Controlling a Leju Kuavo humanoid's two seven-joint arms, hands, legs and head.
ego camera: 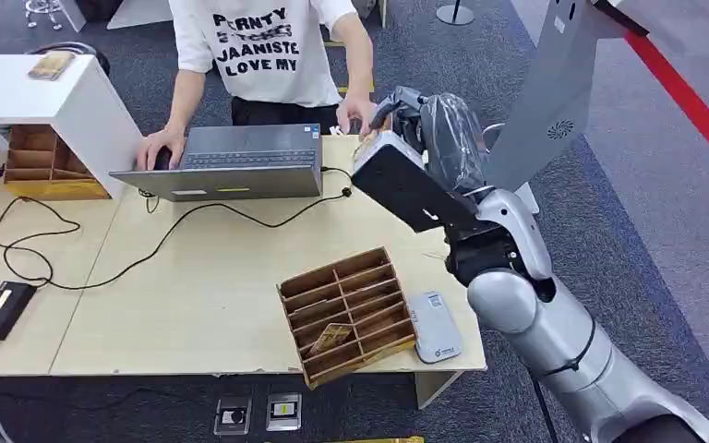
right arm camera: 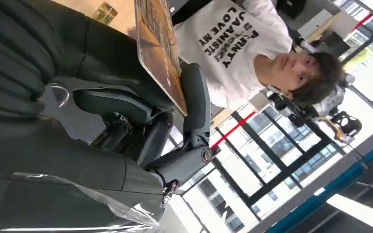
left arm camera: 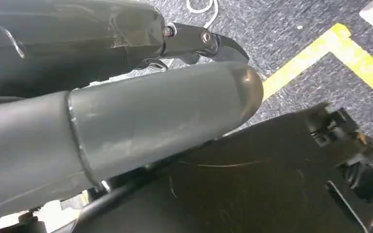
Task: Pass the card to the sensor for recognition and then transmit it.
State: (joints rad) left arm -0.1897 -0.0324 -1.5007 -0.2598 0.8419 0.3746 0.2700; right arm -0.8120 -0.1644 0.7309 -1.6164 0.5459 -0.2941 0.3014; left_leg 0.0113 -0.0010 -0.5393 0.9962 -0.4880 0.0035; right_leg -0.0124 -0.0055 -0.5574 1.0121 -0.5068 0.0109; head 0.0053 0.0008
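Right wrist view: right hand (right arm camera: 141, 111) grips card (right arm camera: 159, 51); left hand (left arm camera: 141, 116) state unclear, fingers mostly hidden.

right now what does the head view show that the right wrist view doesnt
Only the head view shows the table with the laptop, the brown divided organizer holding a card, the white sensor beside it and a second organizer under the white shelf.

Only the right wrist view shows the card close up, pinched between thumb and fingers, plus windows behind.

Both show the right hand raised and the person in the white printed shirt.
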